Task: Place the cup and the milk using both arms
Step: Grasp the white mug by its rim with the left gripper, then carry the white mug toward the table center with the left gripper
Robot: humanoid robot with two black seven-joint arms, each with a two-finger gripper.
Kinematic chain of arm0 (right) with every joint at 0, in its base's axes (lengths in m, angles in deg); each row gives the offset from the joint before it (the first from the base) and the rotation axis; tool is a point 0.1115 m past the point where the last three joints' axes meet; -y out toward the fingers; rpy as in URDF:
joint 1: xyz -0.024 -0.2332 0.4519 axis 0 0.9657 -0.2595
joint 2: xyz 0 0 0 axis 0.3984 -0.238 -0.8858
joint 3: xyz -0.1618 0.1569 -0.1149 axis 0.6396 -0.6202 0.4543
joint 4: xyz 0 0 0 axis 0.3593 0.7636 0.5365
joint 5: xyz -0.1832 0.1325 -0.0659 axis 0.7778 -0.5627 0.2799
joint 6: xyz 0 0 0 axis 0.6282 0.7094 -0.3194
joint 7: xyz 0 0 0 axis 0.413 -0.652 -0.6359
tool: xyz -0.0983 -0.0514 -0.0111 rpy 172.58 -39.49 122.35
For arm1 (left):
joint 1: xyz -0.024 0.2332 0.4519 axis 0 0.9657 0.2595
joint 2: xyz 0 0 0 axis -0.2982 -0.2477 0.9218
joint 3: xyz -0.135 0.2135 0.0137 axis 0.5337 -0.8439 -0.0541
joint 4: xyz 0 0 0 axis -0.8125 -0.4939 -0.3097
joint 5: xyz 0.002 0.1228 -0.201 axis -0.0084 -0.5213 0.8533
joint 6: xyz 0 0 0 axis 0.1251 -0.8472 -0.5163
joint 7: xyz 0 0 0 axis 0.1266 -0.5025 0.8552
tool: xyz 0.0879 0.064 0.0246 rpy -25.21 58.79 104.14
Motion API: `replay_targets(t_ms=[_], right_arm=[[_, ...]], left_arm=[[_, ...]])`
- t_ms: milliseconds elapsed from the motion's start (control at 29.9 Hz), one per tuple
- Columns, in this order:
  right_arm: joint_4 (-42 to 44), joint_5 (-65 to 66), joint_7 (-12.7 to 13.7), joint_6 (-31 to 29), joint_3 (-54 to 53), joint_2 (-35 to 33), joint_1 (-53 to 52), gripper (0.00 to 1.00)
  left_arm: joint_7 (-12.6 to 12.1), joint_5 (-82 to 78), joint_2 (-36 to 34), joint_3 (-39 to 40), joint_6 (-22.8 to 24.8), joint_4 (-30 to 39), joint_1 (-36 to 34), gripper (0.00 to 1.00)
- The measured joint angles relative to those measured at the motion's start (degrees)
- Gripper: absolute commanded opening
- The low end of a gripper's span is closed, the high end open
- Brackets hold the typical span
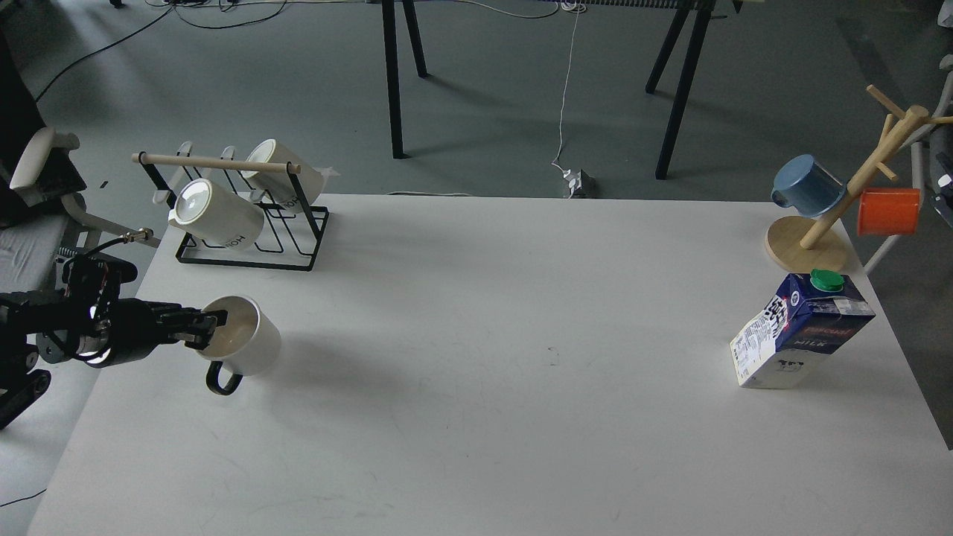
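Observation:
The cup (252, 348), a squat white mug with a black loop handle (222, 378), is at the left side of the white table (484, 357), standing upright with its mouth up. My left gripper (211, 327) comes in from the left and is closed over the cup's near rim, one finger inside the mouth. The milk (802, 331), a dark blue and white carton with a green cap, stands near the table's right edge, untouched. My right arm and gripper are out of view.
A black wire rack (294, 257) with two white lettered mugs stands at the back left, just behind the cup. A wooden cup tree (808, 249) with a blue cup (805, 186) and an orange cup (887, 211) stands at the back right, behind the milk.

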Motion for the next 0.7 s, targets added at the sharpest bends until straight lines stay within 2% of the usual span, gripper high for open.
replay_targets(t_ms=[234,334,434,568,702], right_arm=[[0.25,0.03,0.00,0.00,-0.05,0.00,0.00,0.99],[0.40,0.08,0.00,0.00,-0.19,-0.07,-0.05,0.99],[0.52,0.14,0.01,0.00,-0.32,-0.46,-0.17,0.99],[0.73,0.18,0.19,0.00,-0.34,-0.73,-0.18,0.99],[0.68,0.18,0.24,0.00,-0.39,-0.85,-0.40,0.99]], left_arm=[[0.00,1.86,-2.27,0.65,8.06,11.14,-7.54,0.00],[0.00,2.63,2.13,0.64,9.46,16.33,-9.85,0.00],[0.00,2.26,10.26,0.29,10.36,19.76,-11.01,0.00],[0.00,-5.13,22.83,-0.27,11.86,16.23,-11.50,0.00],[0.00,-10.59,31.08,-1.20,11.77,10.42,-10.76,0.00]])
